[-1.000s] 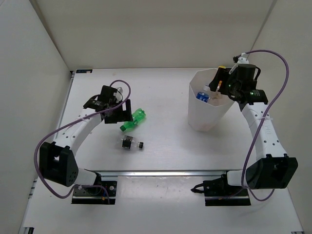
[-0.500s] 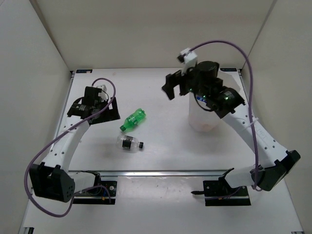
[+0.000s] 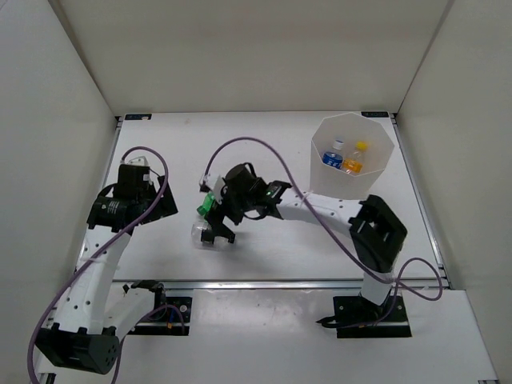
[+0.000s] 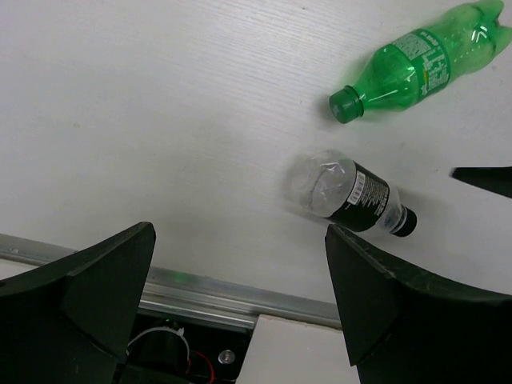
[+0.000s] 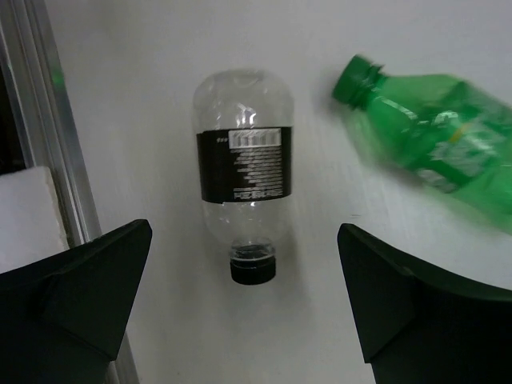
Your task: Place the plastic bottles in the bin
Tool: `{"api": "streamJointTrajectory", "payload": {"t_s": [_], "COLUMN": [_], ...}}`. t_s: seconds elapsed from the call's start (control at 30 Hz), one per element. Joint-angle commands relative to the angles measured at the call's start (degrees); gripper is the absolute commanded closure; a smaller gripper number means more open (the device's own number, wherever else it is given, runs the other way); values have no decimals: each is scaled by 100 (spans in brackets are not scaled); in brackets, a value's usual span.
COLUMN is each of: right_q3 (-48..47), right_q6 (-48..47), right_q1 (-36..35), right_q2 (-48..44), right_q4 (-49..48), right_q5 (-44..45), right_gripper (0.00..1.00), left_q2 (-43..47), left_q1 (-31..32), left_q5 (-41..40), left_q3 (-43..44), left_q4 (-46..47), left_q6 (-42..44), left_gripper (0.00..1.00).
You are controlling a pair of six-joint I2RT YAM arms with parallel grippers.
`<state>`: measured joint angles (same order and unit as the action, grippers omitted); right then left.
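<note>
A clear bottle with a black label [image 3: 200, 234] lies on the table, cap toward the right. My right gripper [image 3: 216, 227] hovers just above it, open, jaws on either side of its black cap [image 5: 253, 269]. A green bottle [image 3: 208, 203] lies just beyond, partly hidden by that gripper; it is in full view in the left wrist view as the green bottle [image 4: 416, 68]. At the far right stands the white bin [image 3: 320, 188], with a blue bottle and a yellow-capped orange one [image 3: 362, 147] inside. My left gripper [image 3: 138, 210] hangs open and empty at the left.
A metal rail [image 3: 264, 282] runs along the table's near edge, close to the clear bottle [image 5: 244, 172]. White walls enclose the table on the left, back and right. My right arm stretches across the table's middle from its base [image 3: 376, 232].
My right arm has swung from above the bin across to the two bottles on the table, its jaws now wide. The left arm has drawn back toward the left and near side.
</note>
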<state>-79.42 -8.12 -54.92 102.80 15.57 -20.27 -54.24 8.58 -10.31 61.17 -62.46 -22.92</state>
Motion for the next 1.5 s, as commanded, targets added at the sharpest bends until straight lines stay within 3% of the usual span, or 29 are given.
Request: {"api": "streamJointTrajectory", "payload": {"t_s": [0.0,0.33,0.37,0.4,0.5,0.53,0.7,0.9,1.0,1.1,1.27,1.33,1.37,1.47], "right_q3": [180,690,691,795,1156,1252,1525,904,263,-134,-478,-592,-653,-699], "right_q6": [-366,-559,-507,-445,-243,-164,-5,127,415,750,994,1207,1277,1322], "right_q1": [-273,-669,-670,-661,-565,-521,-284,639,1813,3044,4197,4541,4664,4824], "right_q2": [264,1032,988,874,409,268,-1198,-2473,-2800,-2950,-2907,-2741,-2713,-2643], "right_q4": [-880,-1795,-1769,-1847,-2102,-2094,-1849,-565,164,604,1148,1404,1553,1765], "right_q5": [-189,832,884,937,973,973,1261,1955,1914,1239,1543,1579,1562,1745], "right_gripper": [0,3,9,25,56,62,71,70,72,71,72,63,50,26], "left_q2": [151,-25,-43,-69,-104,-139,-403,-965,-1368,-1974,-2486,-2452,-2434,-2215], "left_q1": [-14,-23,-23,-14,-5,3,100,276,478,636,619,487,409,364], "left_q5": [-95,37,98,108,265,309,538,1213,1732,2066,2076,2138,2094,1910], "left_q3": [-70,62,88,141,141,150,334,299,238,404,686,703,704,730], "left_q4": [-231,-109,-118,-144,-4,49,321,1084,1612,1842,1895,1895,1878,1851], "left_q6": [-46,-29,-29,-46,-55,6,50,260,603,552,552,534,551,551], "left_gripper": [1,1,2,1,2,1,1,1,1,1,1,1,2,1]}}
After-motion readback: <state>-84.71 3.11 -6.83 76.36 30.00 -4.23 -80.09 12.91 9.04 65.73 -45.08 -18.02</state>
